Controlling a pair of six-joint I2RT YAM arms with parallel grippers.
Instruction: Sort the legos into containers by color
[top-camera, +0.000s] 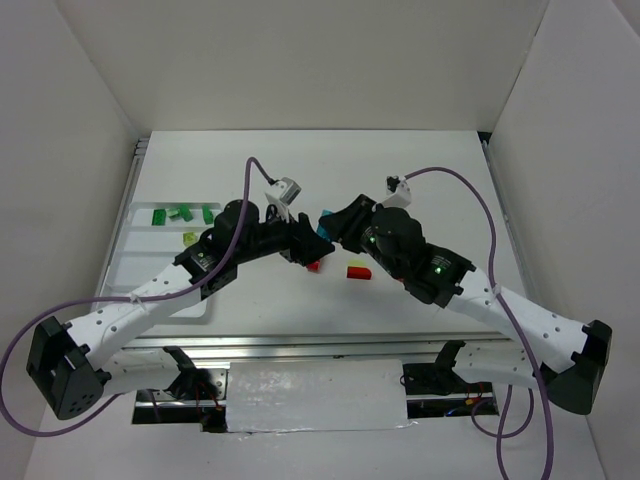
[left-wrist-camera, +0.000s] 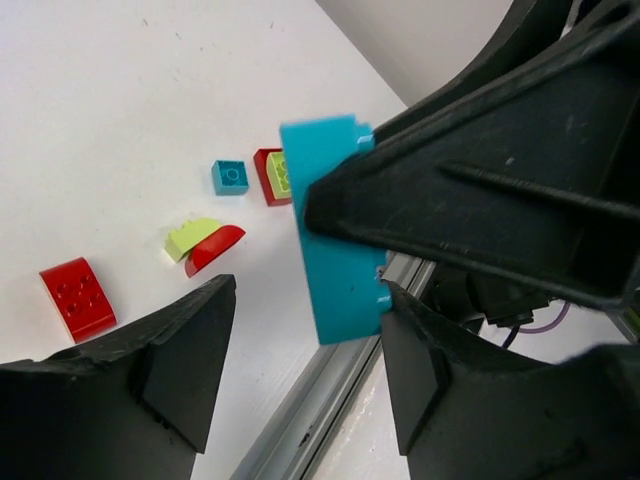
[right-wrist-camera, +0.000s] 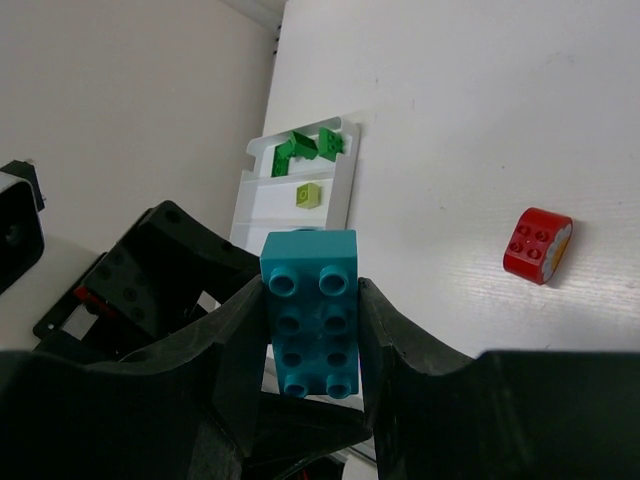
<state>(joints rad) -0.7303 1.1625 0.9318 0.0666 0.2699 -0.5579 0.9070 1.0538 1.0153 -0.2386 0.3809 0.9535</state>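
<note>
My right gripper (right-wrist-camera: 310, 290) is shut on a long teal blue lego (right-wrist-camera: 310, 320), held studs-up above the table. In the top view it (top-camera: 325, 230) meets my left gripper (top-camera: 300, 240) at mid-table. In the left wrist view the teal lego (left-wrist-camera: 335, 240) hangs between the open left fingers (left-wrist-camera: 180, 350), close to the right-hand one. Loose on the table are a small teal lego (left-wrist-camera: 230, 176), a red-and-lime pair (left-wrist-camera: 275, 175), a lime and red curved pair (left-wrist-camera: 205, 243) and a red lego (left-wrist-camera: 78, 296). The white tray (top-camera: 130, 260) holds dark green legos (top-camera: 182, 212) and a lime one (top-camera: 190, 238).
A red curved lego (right-wrist-camera: 537, 245) lies alone on the white table. The tray (right-wrist-camera: 350, 160) lies at the table's left side. A metal rail (left-wrist-camera: 330, 390) runs along the table's near edge. White walls enclose the table on three sides.
</note>
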